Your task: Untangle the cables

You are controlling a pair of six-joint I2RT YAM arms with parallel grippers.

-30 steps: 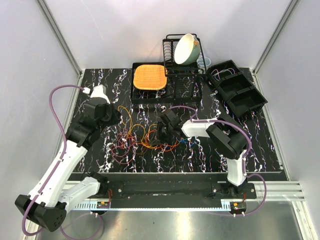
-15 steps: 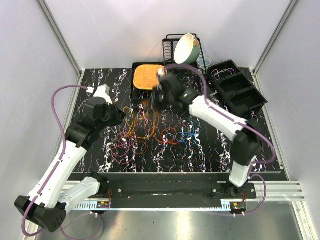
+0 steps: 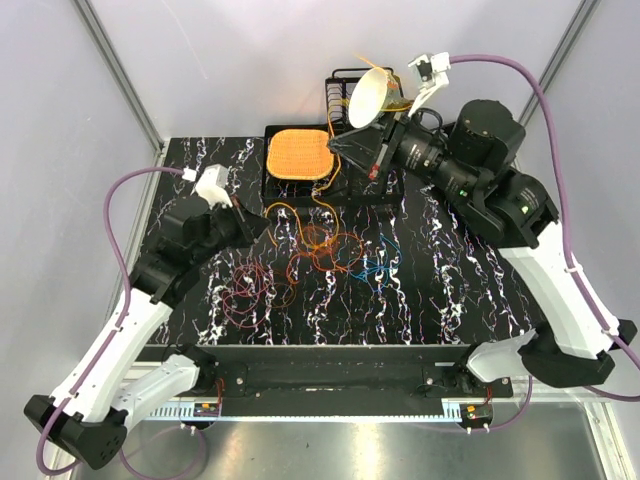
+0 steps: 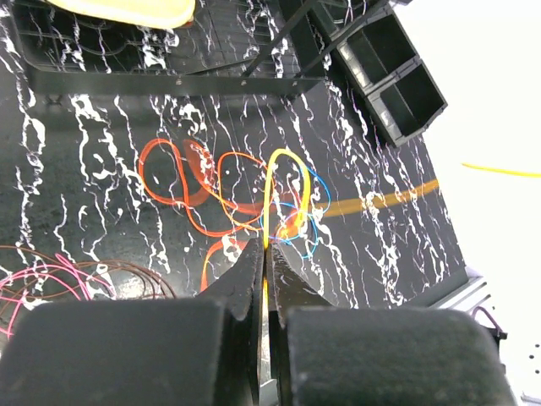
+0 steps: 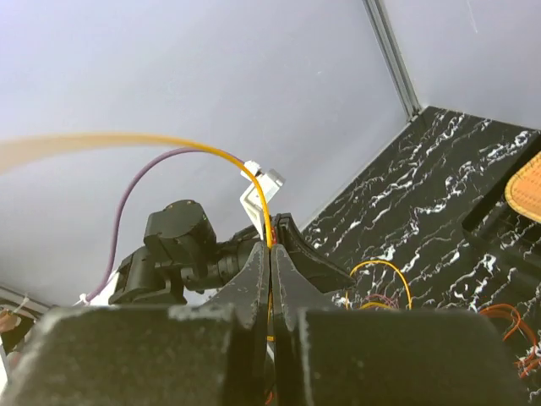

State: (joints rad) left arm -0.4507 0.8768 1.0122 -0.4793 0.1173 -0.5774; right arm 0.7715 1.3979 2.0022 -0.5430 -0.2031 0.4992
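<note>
The cables lie in a loose tangle mid-table: maroon loops (image 3: 245, 290) at the left, red-orange loops (image 3: 320, 245) in the middle, a blue loop (image 3: 375, 265) at the right. My left gripper (image 3: 258, 226) is low over the table at the tangle's left edge, shut on a yellow-orange cable (image 4: 283, 182). My right gripper (image 3: 333, 150) is raised high over the back of the table and shut on the same yellow-orange cable (image 5: 211, 154), which stretches between the two. The left wrist view shows red-orange loops (image 4: 186, 182), the blue loop (image 4: 313, 220) and maroon-pink loops (image 4: 42, 283) below.
A black tray with an orange mat (image 3: 298, 155) sits at the back centre. A wire dish rack (image 3: 345, 85) holding a cream bowl (image 3: 372, 95) stands behind it. Black bins (image 4: 393, 76) stand at the back right, under my right arm.
My right arm rose from the tangle up and back towards the dish rack, drawing the yellow-orange cable out with it. The red-orange and blue loops spread out. My left gripper shifted slightly right.
</note>
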